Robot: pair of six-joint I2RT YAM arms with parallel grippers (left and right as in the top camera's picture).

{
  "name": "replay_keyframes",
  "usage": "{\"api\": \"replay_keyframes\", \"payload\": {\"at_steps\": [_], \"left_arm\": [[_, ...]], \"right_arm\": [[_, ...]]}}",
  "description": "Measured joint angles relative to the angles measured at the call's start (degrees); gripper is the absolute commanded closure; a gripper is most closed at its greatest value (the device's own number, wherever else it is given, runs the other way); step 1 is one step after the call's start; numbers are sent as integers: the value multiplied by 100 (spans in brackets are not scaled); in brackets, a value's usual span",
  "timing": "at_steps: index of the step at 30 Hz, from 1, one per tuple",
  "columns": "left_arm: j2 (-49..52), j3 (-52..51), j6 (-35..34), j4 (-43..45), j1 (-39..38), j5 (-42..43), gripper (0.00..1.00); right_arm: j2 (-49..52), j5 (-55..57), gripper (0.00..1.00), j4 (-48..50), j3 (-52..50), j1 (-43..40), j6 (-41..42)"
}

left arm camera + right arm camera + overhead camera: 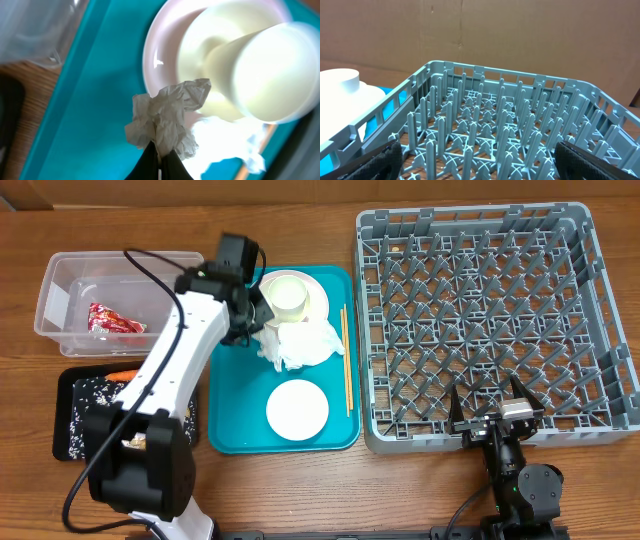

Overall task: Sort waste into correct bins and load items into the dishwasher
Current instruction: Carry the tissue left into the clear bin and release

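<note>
Napkin pinched right beside the cup, on a thin grip.
My left pincer (pixel 160 159), reaching down over the far end of the teal tray (pixel 95 75), is clamped on one fold of the crumpled napkin (pixel 167 117). The fold may slip free, or the paper may snag the cup (pixel 260 70). My right pincer (pixel 497 405) rests wide at the rack's (pixel 490 280) near edge.

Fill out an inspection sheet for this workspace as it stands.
Surface: wooden table, no spills seen.
Job's things: red wrapper in clear tub; carrot and rice scraps on black tray; cup on plate, napkins, round white dish and chopsticks on teal tray; grey rack empty.
Clutter: nothing seen.
Grippers: left gripper fingers shut on a crumpled napkin; right gripper open at the rack's near edge.
Cables: black cable along the left arm.
Surroundings: brown cardboard wall.
</note>
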Motion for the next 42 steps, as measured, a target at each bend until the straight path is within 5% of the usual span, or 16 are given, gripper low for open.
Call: {"api": "replay_keyframes", "payload": {"at_steps": [9,21,36,42], "left_arm": [[-238,1279,164,-756,581,-2,95],[-254,1333,260,-798,2208,-162,95],[800,1340,260,409,2916,-210,96],[1307,1340,269,868,2916,-61,80]], "right_arm": [[0,0,0,-2,0,0,0],[0,-2,0,-2,0,0,0],[0,-2,0,-2,0,0,0],[0,-2,0,0,0,0,0]]}}
